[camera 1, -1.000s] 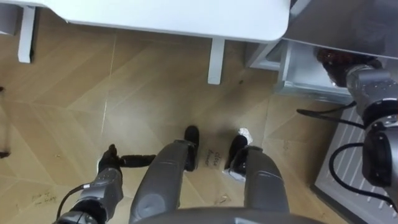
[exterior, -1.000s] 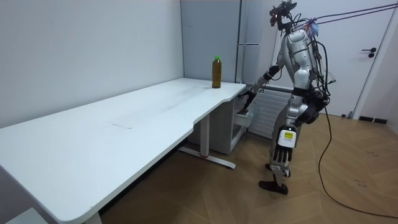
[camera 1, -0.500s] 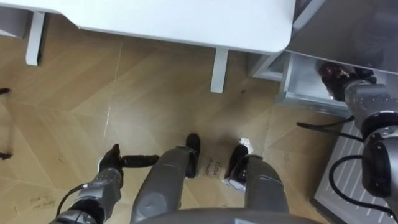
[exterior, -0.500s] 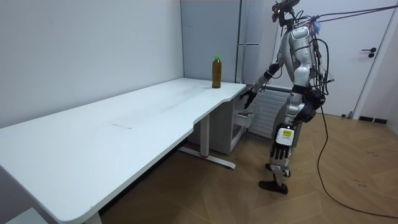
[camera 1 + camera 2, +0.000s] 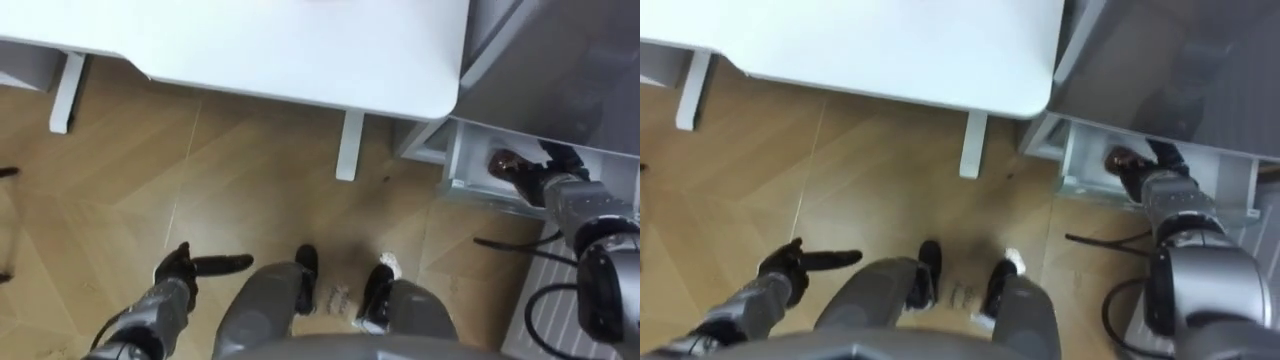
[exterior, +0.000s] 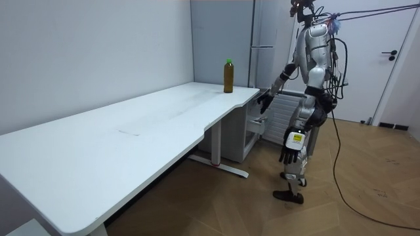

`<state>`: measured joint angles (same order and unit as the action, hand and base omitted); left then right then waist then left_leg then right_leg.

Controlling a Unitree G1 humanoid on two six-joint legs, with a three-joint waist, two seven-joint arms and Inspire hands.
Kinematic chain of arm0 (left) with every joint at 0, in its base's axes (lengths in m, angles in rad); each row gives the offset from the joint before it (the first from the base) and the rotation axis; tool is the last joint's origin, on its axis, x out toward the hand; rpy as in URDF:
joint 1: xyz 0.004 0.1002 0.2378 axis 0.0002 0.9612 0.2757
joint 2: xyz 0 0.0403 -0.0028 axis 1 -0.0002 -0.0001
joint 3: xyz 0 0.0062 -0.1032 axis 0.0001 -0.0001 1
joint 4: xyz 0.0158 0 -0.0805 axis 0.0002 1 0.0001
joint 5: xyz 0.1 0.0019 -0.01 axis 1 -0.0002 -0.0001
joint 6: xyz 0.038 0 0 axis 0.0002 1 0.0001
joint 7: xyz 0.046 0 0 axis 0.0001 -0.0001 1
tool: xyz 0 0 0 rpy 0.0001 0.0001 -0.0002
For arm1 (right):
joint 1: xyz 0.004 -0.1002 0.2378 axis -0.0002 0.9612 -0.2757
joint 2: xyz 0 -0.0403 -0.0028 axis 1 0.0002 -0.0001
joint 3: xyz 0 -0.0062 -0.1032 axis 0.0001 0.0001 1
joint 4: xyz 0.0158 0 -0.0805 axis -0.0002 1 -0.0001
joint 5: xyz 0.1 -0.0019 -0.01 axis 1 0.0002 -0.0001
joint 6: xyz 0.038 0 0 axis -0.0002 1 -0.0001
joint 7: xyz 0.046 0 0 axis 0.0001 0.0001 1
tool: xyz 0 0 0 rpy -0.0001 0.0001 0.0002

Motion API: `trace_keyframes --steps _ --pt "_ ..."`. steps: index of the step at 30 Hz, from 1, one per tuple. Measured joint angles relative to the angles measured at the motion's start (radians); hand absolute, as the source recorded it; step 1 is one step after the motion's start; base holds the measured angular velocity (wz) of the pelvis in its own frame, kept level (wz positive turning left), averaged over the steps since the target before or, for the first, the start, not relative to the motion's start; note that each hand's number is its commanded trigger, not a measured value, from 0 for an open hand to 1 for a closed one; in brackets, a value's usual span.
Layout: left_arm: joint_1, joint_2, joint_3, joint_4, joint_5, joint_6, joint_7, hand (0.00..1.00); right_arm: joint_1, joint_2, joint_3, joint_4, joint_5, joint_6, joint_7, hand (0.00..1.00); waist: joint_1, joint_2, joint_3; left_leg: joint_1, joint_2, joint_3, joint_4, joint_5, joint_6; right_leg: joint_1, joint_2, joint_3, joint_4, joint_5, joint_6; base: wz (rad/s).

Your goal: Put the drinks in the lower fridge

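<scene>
The robot stands at the fridge (image 6: pixel 220 39), by the corner of the tabletop (image 6: pixel 131 124) that butts against it. The fridge's low drawer (image 5: pixel 455 155) is pulled open, and the right hand (image 5: pixel 556 160) hangs over it with loose, spread fingers, holding nothing. Just beside that hand, inside the drawer, lies a dark thing (image 5: pixel 505 165). It may be a drink, but I cannot tell. The left hand (image 5: pixel 178 268) hangs low, away from the fridge, fingers relaxed and empty. One bottle (image 6: pixel 228 76) stands upright on the tabletop, close to the fridge. So this looks like the gap between loads. The next move calls for a hand to lift clear of the drawer, reach across to the bottle, close round its body and lower it into the drawer.
</scene>
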<state>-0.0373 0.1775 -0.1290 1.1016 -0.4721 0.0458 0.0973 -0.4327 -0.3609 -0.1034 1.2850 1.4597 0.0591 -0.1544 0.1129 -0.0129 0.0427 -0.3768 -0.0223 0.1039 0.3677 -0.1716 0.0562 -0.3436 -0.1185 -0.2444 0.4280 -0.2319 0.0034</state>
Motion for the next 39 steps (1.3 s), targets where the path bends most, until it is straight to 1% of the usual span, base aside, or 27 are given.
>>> trace_keyframes --steps 1,2,3,5,6,7,8,9,10,12,14,15,16,17,19,20,23,24,26,31,34,36,39 --pt "0.012 0.0 0.014 0.001 0.013 0.001 0.0 0.0 0.02 0.004 0.0 0.0 -0.009 0.006 0.004 0.0 0.0 0.0 -0.0056 0.029 -0.001 0.0 -0.014 0.0 0.0 0.028 0.001 0.0 -0.015 0.001 0.002 -0.05" --pt "0.026 0.001 0.016 0.001 0.013 0.001 0.0 0.0 0.041 0.011 0.001 -0.001 -0.008 0.007 0.005 0.0 0.0 0.001 -0.013 0.061 -0.002 0.001 -0.032 0.0 0.0 0.059 0.003 -0.002 -0.033 0.003 0.004 -0.06" --pt "0.034 0.001 0.016 0.0 0.013 0.003 0.0 0.0 0.051 0.015 0.001 -0.002 -0.007 0.007 0.007 0.0 0.0 0.002 -0.0169 0.077 -0.003 0.002 -0.041 0.0 0.0 0.074 0.004 -0.002 -0.042 0.004 0.005 -0.1" --pt "0.058 0.001 0.016 0.0 0.017 0.016 -0.001 0.0 0.092 0.025 0.002 -0.004 -0.009 0.009 0.021 0.0 -0.002 0.003 -0.0249 0.143 -0.004 0.002 -0.071 0.0 0.0 0.14 0.01 -0.002 -0.08 0.009 0.011 -0.07" --pt "0.065 0.001 0.016 0.0 0.022 0.017 -0.001 0.0 0.106 0.026 0.002 -0.004 -0.009 0.009 0.028 0.0 -0.002 0.002 -0.0271 0.158 -0.004 0.003 -0.077 0.0 0.0 0.157 0.012 -0.001 -0.091 0.011 0.012 0.0" --pt "0.079 0.0 0.032 -0.001 0.036 0.017 -0.002 0.0 0.131 0.032 0.001 -0.006 -0.016 0.009 0.045 0.0 -0.005 -0.002 -0.0311 0.186 -0.004 0.002 -0.089 0.0 0.0 0.183 0.015 -0.002 -0.109 0.014 0.013 0.0" --pt "0.095 0.001 0.051 -0.001 0.035 0.017 -0.002 0.0 0.164 0.041 0.003 -0.02 -0.041 0.008 0.068 0.0 -0.016 -0.008 -0.0379 0.204 -0.004 0.002 -0.099 0.0 -0.001 0.207 0.017 -0.006 -0.124 0.015 0.014 0.07" --pt "0.102 0.002 0.054 -0.002 0.036 0.017 -0.002 0.0 0.182 0.045 0.003 -0.031 -0.056 0.009 0.083 0.0 -0.025 -0.011 -0.0381 0.213 -0.005 0.002 -0.101 0.0 -0.001 0.218 0.017 -0.007 -0.127 0.015 0.014 0.12" --pt "0.113 0.002 0.065 -0.001 0.044 0.018 -0.002 0.0 0.219 0.049 0.003 -0.046 -0.078 0.009 0.11 0.0 -0.035 -0.017 -0.0398 0.233 -0.006 0.003 -0.109 0.0 -0.001 0.242 0.019 -0.006 -0.141 0.016 0.017 0.03" --pt "0.13 0.001 0.083 0.001 0.057 0.019 0.001 0.0 0.262 0.056 0.004 -0.049 -0.123 0.008 0.135 0.0 -0.041 -0.03 -0.0399 0.265 -0.006 0.003 -0.123 0.0 -0.001 0.267 0.021 -0.003 -0.151 0.017 0.018 -0.09" --pt "0.151 0.0 0.123 -0.004 0.073 0.019 0.007 0.0 0.341 0.076 0.005 -0.085 -0.243 0.007 0.16 0.0 -0.051 -0.046 -0.0427 0.296 -0.002 0.0 -0.136 -0.005 -0.006 0.298 0.028 -0.003 -0.173 0.024 0.019 -0.05" --pt "0.16 0.001 0.131 -0.005 0.075 0.019 0.009 0.0 0.352 0.086 0.005 -0.085 -0.282 0.007 0.162 0.0 -0.052 -0.047 -0.0442 0.302 0.0 -0.001 -0.136 -0.008 -0.007 0.308 0.033 -0.003 -0.178 0.028 0.018 -0.06" --pt "0.171 -0.001 0.149 -0.004 0.08 0.02 0.011 0.0 0.375 0.103 0.011 -0.085 -0.367 0.007 0.167 0.0 -0.057 -0.048 -0.0452 0.313 0.005 0.0 -0.135 -0.013 -0.01 0.328 0.039 -0.004 -0.195 0.037 0.017 -0.11" --pt "0.175 -0.001 0.153 -0.006 0.086 0.02 0.017 0.0 0.398 0.113 0.038 -0.083 -0.437 0.008 0.173 0.0 -0.062 -0.049 -0.0442 0.319 0.009 0.0 -0.134 -0.017 -0.011 0.341 0.044 -0.002 -0.204 0.041 0.016 -0.07" --pt "0.184 -0.006 0.156 -0.022 0.095 0.018 0.03 0.0 0.426 0.124 0.06 -0.077 -0.523 0.008 0.187 0.0 -0.069 -0.049 -0.0447 0.325 0.01 0.0 -0.132 -0.017 -0.011 0.351 0.048 0.002 -0.211 0.044 0.016 -0.02" --pt "0.188 -0.008 0.157 -0.024 0.094 0.012 0.03 0.0 0.442 0.126 0.082 -0.074 -0.572 0.008 0.195 0.0 -0.074 -0.046 -0.0431 0.331 0.01 0.002 -0.133 -0.017 -0.012 0.353 0.049 0.008 -0.215 0.044 0.015 -0.06" --pt "0.195 -0.007 0.166 -0.026 0.093 0.004 0.03 0.0 0.479 0.138 0.085 -0.074 -0.684 0.008 0.217 0.0 -0.08 -0.039 -0.0438 0.341 0.01 0.005 -0.133 -0.017 -0.012 0.364 0.054 0.018 -0.224 0.045 0.016 -0.05" --pt "0.195 -0.007 0.166 -0.025 0.092 -0.001 0.03 0.0 0.483 0.14 0.085 -0.073 -0.697 0.008 0.221 0.0 -0.08 -0.039 -0.0436 0.343 0.01 0.006 -0.133 -0.017 -0.012 0.364 0.054 0.02 -0.224 0.046 0.016 -0.07" --pt "0.201 -0.007 0.166 -0.024 0.092 -0.009 0.027 0.0 0.49 0.153 0.084 -0.054 -0.753 0.007 0.236 0.0 -0.082 -0.035 -0.0408 0.356 0.01 0.008 -0.134 -0.016 -0.012 0.375 0.055 0.022 -0.227 0.046 0.015 -0.02" --pt "0.218 -0.014 0.172 -0.023 0.094 -0.013 0.025 0.0 0.496 0.168 0.082 -0.002 -0.849 0.006 0.27 0.0 -0.085 -0.034 -0.0389 0.392 0.01 0.007 -0.152 -0.018 -0.014 0.412 0.056 0.022 -0.246 0.047 0.017 0.0" --pt "0.225 -0.016 0.205 -0.022 0.092 -0.013 0.031 0.0 0.503 0.168 0.082 0.005 -0.885 0.006 0.276 0.0 -0.084 -0.034 -0.039 0.401 0.009 0.009 -0.165 -0.018 -0.014 0.415 0.055 0.023 -0.244 0.047 0.017 -0.02" --pt "0.226 -0.017 0.207 -0.021 0.093 -0.013 0.042 0.0 0.505 0.168 0.083 0.012 -0.904 0.006 0.276 0.0 -0.083 -0.033 -0.0384 0.406 0.009 0.012 -0.17 -0.018 -0.014 0.415 0.055 0.025 -0.244 0.047 0.017 -0.04" --pt "0.226 -0.032 0.244 -0.021 0.091 -0.013 0.051 0.0 0.51 0.169 0.082 0.012 -0.953 0.007 0.281 0.0 -0.083 -0.031 -0.0363 0.409 0.009 0.017 -0.172 -0.018 -0.014 0.416 0.055 0.028 -0.242 0.047 0.017 -0.05"
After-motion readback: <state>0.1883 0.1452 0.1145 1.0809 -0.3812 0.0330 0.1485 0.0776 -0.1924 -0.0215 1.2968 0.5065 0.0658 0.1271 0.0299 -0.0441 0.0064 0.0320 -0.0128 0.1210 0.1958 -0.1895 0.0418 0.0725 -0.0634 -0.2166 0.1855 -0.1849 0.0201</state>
